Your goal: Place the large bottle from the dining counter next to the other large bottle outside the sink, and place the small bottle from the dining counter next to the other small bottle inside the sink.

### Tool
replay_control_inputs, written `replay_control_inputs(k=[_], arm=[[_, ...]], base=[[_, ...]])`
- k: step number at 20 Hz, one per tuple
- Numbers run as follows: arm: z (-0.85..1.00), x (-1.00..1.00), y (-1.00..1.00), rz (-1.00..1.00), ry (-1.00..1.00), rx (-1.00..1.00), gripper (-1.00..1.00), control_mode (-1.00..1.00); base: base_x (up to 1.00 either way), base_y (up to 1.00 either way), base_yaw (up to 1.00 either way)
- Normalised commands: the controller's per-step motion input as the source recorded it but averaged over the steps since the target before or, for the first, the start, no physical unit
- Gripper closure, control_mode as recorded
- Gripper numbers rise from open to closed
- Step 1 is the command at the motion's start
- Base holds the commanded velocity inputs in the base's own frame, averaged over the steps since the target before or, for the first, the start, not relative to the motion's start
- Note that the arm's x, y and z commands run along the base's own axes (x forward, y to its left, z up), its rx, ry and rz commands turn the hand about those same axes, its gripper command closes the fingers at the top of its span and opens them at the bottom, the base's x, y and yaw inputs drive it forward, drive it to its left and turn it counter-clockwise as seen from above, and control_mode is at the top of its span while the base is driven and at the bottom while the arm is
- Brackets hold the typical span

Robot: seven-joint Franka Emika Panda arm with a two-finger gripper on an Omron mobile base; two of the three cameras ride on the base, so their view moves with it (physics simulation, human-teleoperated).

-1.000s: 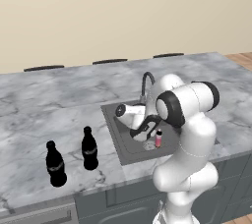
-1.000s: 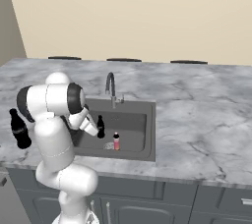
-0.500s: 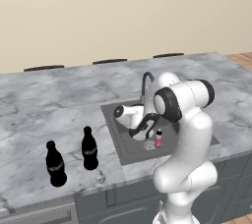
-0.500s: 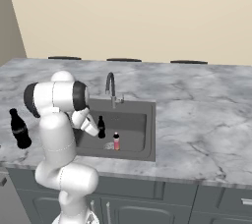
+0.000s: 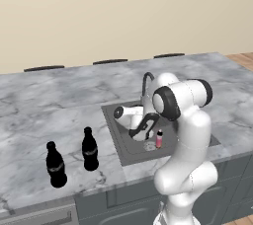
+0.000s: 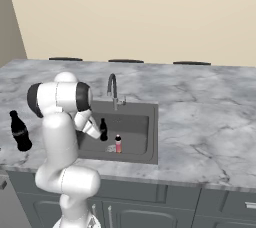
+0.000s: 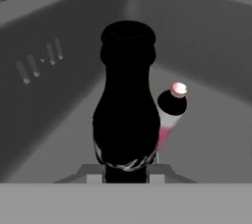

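I count four bottles. Nearest me, on the marble counter [image 5: 59,115] left of the sink [image 5: 114,135], stand two large dark bottles: the near-left large bottle [image 5: 56,165] and the large bottle beside it [image 5: 89,149], both upright and slightly apart from each other. In the right base view one of them [image 6: 19,131] shows at the counter's left edge.

Inside the basin there are two small bottles. The small dark bottle [image 7: 126,105] sits between the gripper [image 7: 126,171] fingers; the jaws are closed against its lower body, holding it upright. In the right base view this same bottle [image 6: 103,129] is low in the sink, at the end of the arm. Just beside it, to its right, stands the small pink bottle [image 7: 170,111] with a pale cap, also seen from the left base [image 5: 159,138] and from the right base [image 6: 118,143]. I cannot tell whether the two touch.

One gooseneck faucet [image 6: 113,90] rises at the far rim of the sink. The counter is grey-white veined stone on dark grey cabinets [image 6: 165,207]. Beyond its far edge I see three dark chair backs [image 6: 126,61], then a plain beige wall [image 6: 150,12].
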Motion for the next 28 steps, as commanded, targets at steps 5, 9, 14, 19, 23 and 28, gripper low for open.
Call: replay_control_inputs(k=[5,9,14,19,23,28], arm=[[-0.24,0.03,-0.06,0.00,0.00,0.00,1.00,-1.00],[-0.22,0.02,-0.02,0.00,0.00,0.00,1.00,-1.00],[0.00,0.00,0.00,0.00,0.00,0.00,1.00,-1.00],[0.00,0.05,0.01,-0.02,0.00,0.00,1.00,-1.00],[0.13,0.00,0.00,-0.02,0.01,0.00,1.00,-1.00],[0.46,-0.07,0.05,-0.01,0.06,0.00,1.00,-1.00]], base=[[0.00,0.00,0.00],[0.00,0.00,0.00],[0.00,0.00,0.00],[0.00,0.00,0.00],[0.00,0.00,0.00],[0.00,0.00,0.00]])
